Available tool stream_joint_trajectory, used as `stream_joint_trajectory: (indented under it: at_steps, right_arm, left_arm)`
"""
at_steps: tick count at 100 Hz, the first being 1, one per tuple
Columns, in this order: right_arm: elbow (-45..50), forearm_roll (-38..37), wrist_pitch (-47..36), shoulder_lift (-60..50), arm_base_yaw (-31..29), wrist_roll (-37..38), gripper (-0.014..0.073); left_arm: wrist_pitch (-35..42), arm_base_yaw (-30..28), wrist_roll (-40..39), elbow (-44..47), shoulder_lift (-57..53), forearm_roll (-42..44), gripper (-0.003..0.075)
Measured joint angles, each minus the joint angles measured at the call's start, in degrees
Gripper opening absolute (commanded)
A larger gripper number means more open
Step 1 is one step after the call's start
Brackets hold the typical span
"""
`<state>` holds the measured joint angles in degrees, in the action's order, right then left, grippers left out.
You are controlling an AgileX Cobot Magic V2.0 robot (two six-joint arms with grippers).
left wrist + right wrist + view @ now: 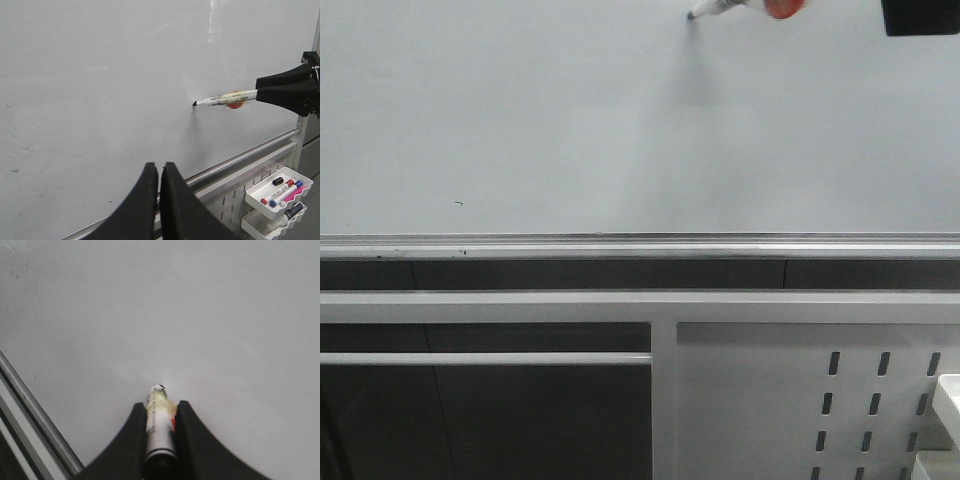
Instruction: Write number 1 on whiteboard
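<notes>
- Right gripper (260, 94) pinches a marker (225, 99); its tip meets the whiteboard (100, 100), well above the rail (620, 250).
- No stroke shows.
- Left gripper (159, 172) jaws pressed together, holding nothing.

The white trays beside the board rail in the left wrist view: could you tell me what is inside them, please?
The upper tray holds several capped markers with black, red, blue and pink caps. The lower tray shows one dark-capped item; the rest is hidden by the upper tray and the picture's edge.
</notes>
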<state>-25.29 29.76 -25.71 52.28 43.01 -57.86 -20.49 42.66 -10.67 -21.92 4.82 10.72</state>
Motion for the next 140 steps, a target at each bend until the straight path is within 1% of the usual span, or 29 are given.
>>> stream_joint_trajectory:
  at_steps: [22, 39, 62, 77, 98, 103, 110, 122, 133, 140]
  right_arm:
    - [0.1, 0.4, -0.7, 0.1, 0.1, 0.1, -0.0069]
    - [0.1, 4.3, -0.4, 0.9, 0.4, 0.1, -0.0069]
    - [0.1, 8.9, 3.5, 9.4, 0.4, 0.1, -0.0069]
    - [0.1, 12.2, 3.6, 16.0, 0.4, 0.1, -0.0069]
    - [0.0, 12.2, 2.7, 16.6, 0.4, 0.1, -0.0073]
    - [-0.5, 12.2, 3.7, 15.9, 0.5, 0.1, -0.0073]
    - [-1.9, 12.5, 7.1, 14.1, 0.3, 0.1, -0.0072]
    - [-6.0, 12.4, 15.6, 8.1, 0.2, 0.1, -0.0072]
    - [-10.3, 12.3, 27.7, 2.0, 0.9, 0.1, -0.0068]
    - [-12.7, 12.5, 36.1, -1.1, 1.1, 0.1, -0.0068]
  left_arm:
    - [0.1, 0.0, -0.1, 0.0, 0.0, 0.0, -0.0020]
    - [0.2, 0.0, -0.1, 0.0, 0.0, 0.0, -0.0020]
    - [1.8, 0.0, -0.1, 0.0, 0.0, 0.0, -0.0020]
    - [2.8, 0.0, -0.1, 0.0, 0.0, 0.0, -0.0020]
    - [3.0, 0.0, -0.1, 0.0, 0.0, 0.0, -0.0020]
    - [3.0, 0.0, -0.1, 0.0, 0.0, 0.0, -0.0020]
    - [3.0, 0.0, -0.1, 0.0, 0.0, 0.0, -0.0020]
    - [3.0, 0.0, -0.1, 0.0, 0.0, 0.0, -0.0019]
    - [3.0, 0.0, -0.1, 0.0, 0.0, 0.0, -0.0013]
    - [2.5, 0.0, -0.1, 0.0, 0.0, -0.4, 0.0036]
